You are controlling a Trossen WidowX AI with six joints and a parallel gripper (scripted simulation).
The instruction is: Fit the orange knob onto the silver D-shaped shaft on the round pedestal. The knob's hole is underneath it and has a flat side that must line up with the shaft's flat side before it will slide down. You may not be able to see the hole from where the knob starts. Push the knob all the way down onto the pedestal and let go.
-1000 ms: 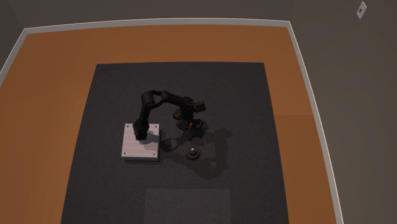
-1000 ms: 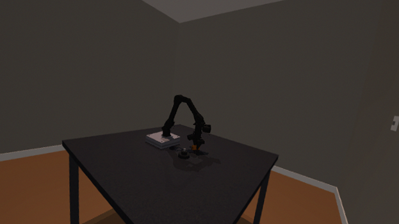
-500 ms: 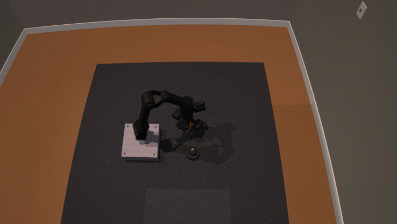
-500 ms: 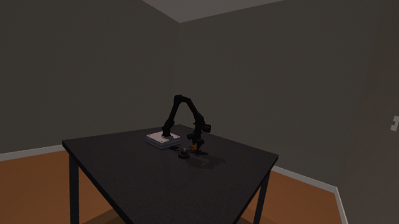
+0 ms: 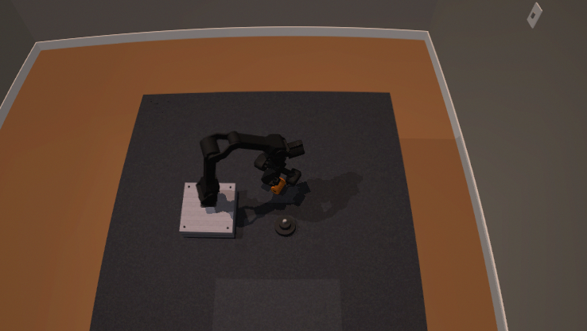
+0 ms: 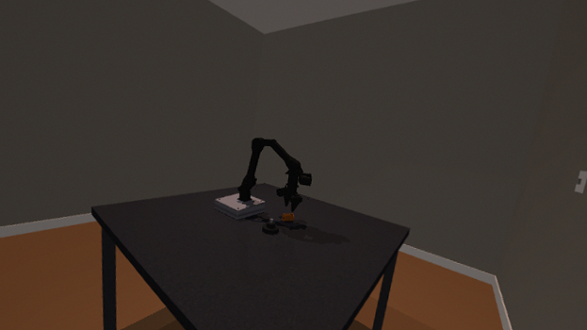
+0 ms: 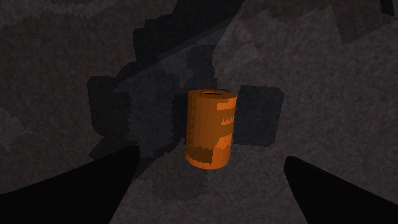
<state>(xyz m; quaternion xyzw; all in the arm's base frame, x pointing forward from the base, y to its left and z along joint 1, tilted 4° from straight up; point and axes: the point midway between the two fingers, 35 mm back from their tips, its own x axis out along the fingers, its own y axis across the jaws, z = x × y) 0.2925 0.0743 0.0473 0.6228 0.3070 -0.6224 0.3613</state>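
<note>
Knob (image 5: 277,185) (image 6: 288,218) (image 7: 210,130), orange, lies on its side on the desk (image 5: 353,255) (image 6: 246,266) (image 7: 330,165), near the pedestal (image 5: 285,228) (image 6: 270,230) but apart from it. On my wrist view I see its round end with a dark opening at the top of the picture, and its barrel runs down from there, leaning only slightly. I can't make out the opening's flat side from here.

My arm (image 5: 251,142) (image 6: 253,162) rises from the pale base (image 5: 189,209) (image 6: 226,206), bends sharply at its raised elbow, and carries its forearm out and down toward the wrist. From there the hand end points downward, as the exterior view shows me, with the tips above the knob. My top view puts the wrist to the far side of the pedestal, with the forearm reaching away from the base.

I have the jaws (image 5: 280,177) (image 6: 290,205) released and spread wide, with nothing between them. On the wrist view, the dark fingers come in from the two lower corners, with the knob showing in the gap ahead, touching neither.

The silver shaft (image 5: 284,221) (image 6: 271,220) stands upright and bare on the pedestal, so the knob isn't fitted.
</note>
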